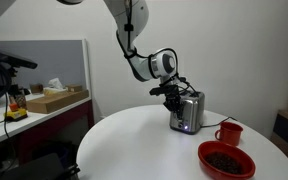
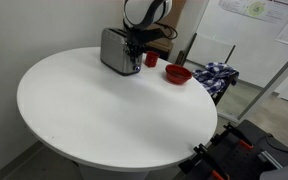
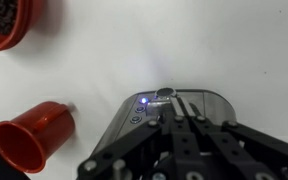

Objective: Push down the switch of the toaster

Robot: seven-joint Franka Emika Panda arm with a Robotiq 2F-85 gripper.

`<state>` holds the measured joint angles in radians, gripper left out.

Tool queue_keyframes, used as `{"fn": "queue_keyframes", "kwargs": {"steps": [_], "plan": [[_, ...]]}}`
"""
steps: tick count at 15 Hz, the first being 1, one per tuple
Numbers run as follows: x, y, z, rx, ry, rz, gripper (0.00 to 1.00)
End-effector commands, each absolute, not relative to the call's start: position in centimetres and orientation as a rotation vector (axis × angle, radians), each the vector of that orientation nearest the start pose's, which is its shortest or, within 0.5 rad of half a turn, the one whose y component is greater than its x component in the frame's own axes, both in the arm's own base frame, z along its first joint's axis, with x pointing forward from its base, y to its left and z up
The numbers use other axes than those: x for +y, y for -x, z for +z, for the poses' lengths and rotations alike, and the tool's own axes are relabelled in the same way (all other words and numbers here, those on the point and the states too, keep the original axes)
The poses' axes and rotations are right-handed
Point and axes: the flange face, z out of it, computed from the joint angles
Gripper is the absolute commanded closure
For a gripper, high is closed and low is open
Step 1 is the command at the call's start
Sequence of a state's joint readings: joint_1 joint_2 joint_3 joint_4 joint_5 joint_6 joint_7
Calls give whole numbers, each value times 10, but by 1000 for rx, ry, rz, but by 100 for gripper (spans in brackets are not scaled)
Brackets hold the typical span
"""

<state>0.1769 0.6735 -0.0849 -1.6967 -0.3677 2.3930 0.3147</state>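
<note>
A silver toaster (image 1: pixel 187 111) stands on the round white table (image 1: pixel 134 145); it also shows in the other exterior view (image 2: pixel 117 50). My gripper (image 1: pixel 176 93) is right in front of the toaster's end, also seen in an exterior view (image 2: pixel 136 42). In the wrist view the fingers (image 3: pixel 180 118) are shut together, their tips at the dark switch (image 3: pixel 164 93) on the toaster's front end (image 3: pixel 154 105). A blue light (image 3: pixel 145 99) glows beside the switch, above small round buttons.
A red cup (image 1: pixel 229 132) and a red bowl (image 1: pixel 225 159) with dark contents stand next to the toaster; both show in the wrist view, cup (image 3: pixel 32 135), bowl (image 3: pixel 6 22). A chair with checked cloth (image 2: pixel 216 75) stands beyond the table. A desk with a box (image 1: pixel 49 100) is behind.
</note>
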Motion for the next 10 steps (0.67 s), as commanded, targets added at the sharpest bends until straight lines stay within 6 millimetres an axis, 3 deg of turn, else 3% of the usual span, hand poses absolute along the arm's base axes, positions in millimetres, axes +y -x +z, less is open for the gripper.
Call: {"fn": "queue_keyframes", "kwargs": {"steps": [1,4,5,10], "plan": [[75,-680,183,-101,3428,-130,99],[74,-679,196,-72,3406,-123,100],[72,-678,205,-38,3384,-81,76],[58,-650,265,-33,3223,73,44]]}}
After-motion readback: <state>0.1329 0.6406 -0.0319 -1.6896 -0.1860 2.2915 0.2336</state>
